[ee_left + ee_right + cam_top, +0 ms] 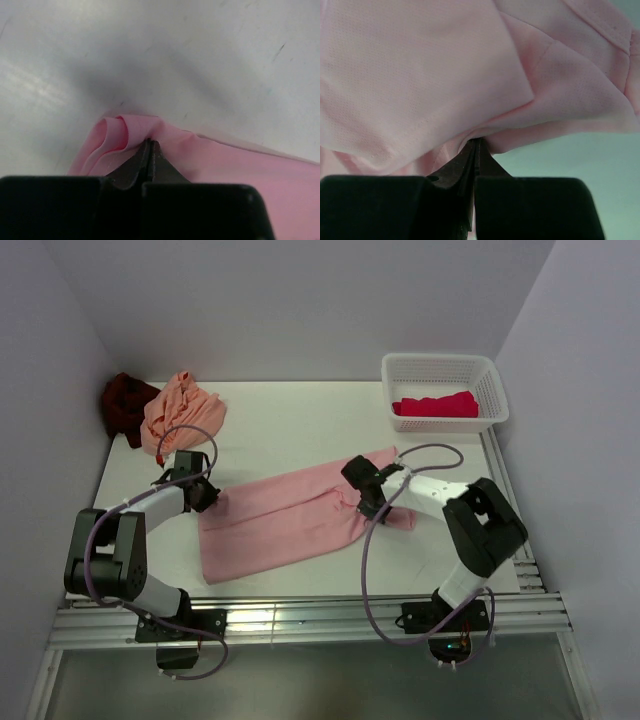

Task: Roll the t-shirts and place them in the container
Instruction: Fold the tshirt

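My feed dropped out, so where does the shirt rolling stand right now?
Looks done: crimson shirt in the white basket. In hand: left gripper and right gripper shut on the light pink shirt, lying unrolled. Left: peach shirt and maroon shirt, heaped far left.

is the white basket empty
No, a crimson-pink t-shirt lies inside the white basket.

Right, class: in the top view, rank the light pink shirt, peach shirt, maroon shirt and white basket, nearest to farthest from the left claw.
1. Light pink shirt: its corner pinched in the left claw.
2. Peach shirt: just beyond, far left.
3. Maroon shirt: far-left corner.
4. White basket: far right.
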`<state>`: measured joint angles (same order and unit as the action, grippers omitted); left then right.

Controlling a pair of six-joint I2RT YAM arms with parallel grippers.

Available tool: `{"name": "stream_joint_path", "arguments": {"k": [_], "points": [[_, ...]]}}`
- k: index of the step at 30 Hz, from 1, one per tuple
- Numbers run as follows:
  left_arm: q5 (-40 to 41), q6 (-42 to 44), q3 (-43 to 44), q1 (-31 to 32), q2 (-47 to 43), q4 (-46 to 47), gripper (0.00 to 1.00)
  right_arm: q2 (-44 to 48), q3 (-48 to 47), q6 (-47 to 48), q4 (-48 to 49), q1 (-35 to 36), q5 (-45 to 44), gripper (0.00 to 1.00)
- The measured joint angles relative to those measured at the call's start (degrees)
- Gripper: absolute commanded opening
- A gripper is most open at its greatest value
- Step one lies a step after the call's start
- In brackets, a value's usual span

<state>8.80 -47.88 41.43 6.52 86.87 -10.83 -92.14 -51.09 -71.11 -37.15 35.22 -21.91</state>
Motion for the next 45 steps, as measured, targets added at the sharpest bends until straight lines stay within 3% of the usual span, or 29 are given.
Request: {"name": "stream_joint_path", "arguments": {"k": [8,12,17,21,23,25,27,36,45], "points": [[-3.3,-8.0,-11.2,4.1,-12.7,-1.2,0.00,-18.6,-24.0,7.9,-2.0,-4.6,1.5,0.00],[-4.7,-11.5,-15.1,8.5,-17.4,-1.3,0.00,-29.6,-42.5,13.2,-4.7,-6.3,2.3,0.00],[-5.9,-16.7,-19.3,15.6,-21.5,0.7,0.00,-40.0,-60.9,19.9,-4.0,-7.9,10.2,0.01],[-6.5,-20.7,-21.5,21.3,-23.5,2.1,0.03,-43.4,-66.7,24.1,-1.9,-10.1,17.1,0.17],[-6.4,-21.8,-22.0,23.9,-24.7,1.1,0.10,-42.9,-65.9,26.4,-0.2,-11.6,19.8,0.35],[-5.9,-22.2,-22.1,25.8,-26.6,-1.6,0.15,-40.2,-61.9,28.4,2.4,-13.1,21.7,0.44],[-5.3,-22.4,-22.2,26.9,-29.4,-5.5,0.28,-35.8,-56.3,30.7,4.3,-14.4,23.3,0.45],[-1.5,-23.3,-21.0,28.7,-36.7,-19.5,0.31,-10.3,-31.1,35.2,12.9,-15.9,24.6,0.43],[1.7,-20.1,-13.4,29.0,-29.0,-24.0,0.28,-6.9,-8.2,34.8,22.8,-15.3,30.1,0.47]]}}
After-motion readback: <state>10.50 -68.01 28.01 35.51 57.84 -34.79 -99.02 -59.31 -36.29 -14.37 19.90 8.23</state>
